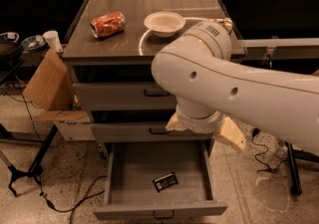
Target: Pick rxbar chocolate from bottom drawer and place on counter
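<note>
The rxbar chocolate [165, 182] is a small black wrapper lying flat on the floor of the open bottom drawer [159, 211], right of its middle. My big white arm crosses from the right in front of the cabinet. My gripper [205, 137] hangs at the level of the middle drawer, above the back of the open drawer and up and to the right of the bar. Its two beige fingers [230, 135] stand apart and hold nothing. The grey-brown counter [114, 44] is the cabinet's top; the arm hides its right part.
A crushed orange can [107, 24] and a white bowl [164, 23] sit on the counter. The two upper drawers are partly open. A cardboard box [47, 83] and a white cup [52, 40] stand left of the cabinet. Stand legs and cables lie on the floor.
</note>
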